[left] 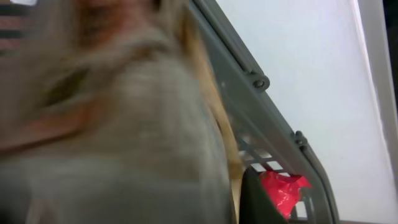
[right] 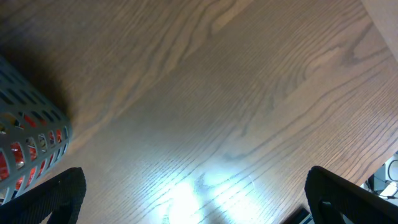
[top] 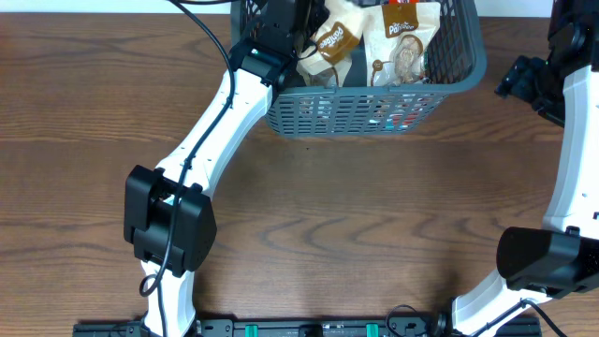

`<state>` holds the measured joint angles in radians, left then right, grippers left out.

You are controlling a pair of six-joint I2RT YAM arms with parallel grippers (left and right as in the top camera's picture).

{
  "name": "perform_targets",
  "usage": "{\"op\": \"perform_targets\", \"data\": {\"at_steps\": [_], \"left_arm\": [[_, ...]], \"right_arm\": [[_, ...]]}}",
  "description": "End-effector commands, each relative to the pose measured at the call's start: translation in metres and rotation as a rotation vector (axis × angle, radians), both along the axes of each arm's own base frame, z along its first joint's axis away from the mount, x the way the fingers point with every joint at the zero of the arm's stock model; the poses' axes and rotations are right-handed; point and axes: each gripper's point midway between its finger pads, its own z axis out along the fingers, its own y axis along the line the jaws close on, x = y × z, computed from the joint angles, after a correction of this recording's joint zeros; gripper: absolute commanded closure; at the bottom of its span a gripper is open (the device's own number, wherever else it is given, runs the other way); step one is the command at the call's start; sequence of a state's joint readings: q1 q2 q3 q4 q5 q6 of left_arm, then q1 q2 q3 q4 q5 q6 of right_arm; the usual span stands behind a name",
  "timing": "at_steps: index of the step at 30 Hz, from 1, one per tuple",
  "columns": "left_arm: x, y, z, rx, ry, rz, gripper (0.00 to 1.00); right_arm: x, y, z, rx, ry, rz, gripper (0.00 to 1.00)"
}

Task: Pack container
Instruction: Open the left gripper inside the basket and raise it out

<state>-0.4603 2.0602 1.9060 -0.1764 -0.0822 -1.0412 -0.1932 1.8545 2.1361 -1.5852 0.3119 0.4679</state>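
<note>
Wood-grain desk (top: 328, 206), far edge: slotted grey basket (top: 374, 110), long axis left-right; left hand (top: 285, 21) inside its left end, grip unreadable; right hand (top: 517, 80) wide, empty, off its right end.

You're at a robotics lab bench, by the look of it — a wood-grain table (top: 374, 206) with two white-and-black robot arms, the left arm (top: 211, 131) based at 7 o'clock and the right arm (top: 573, 168) at 5 o'clock, a black equipment rail (top: 309, 329) with green connectors (top: 245, 329) along the edge at 6 o'clock, and a black cable (top: 201, 19) looping at 12
</note>
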Motion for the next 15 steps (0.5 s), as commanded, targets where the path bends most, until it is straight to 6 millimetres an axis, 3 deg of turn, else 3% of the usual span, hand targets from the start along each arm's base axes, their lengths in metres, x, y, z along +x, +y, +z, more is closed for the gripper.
{"op": "perform_targets", "data": {"at_steps": [1,8,15], "left_arm": [[-0.003,0.006,0.04,-0.023,-0.075,0.012,0.79],[-0.006,0.009,0.029,0.0,-0.03,0.015,0.77],[-0.006,0.01,0.032,0.034,-0.048,0.001,0.64]], "right_arm": [[-0.002,-0.007,-0.001,-0.015,0.004,-0.031,0.01],[-0.002,-0.006,-0.001,-0.015,0.004,-0.03,0.01],[-0.002,-0.007,-0.001,-0.015,0.004,-0.031,0.01]]}}
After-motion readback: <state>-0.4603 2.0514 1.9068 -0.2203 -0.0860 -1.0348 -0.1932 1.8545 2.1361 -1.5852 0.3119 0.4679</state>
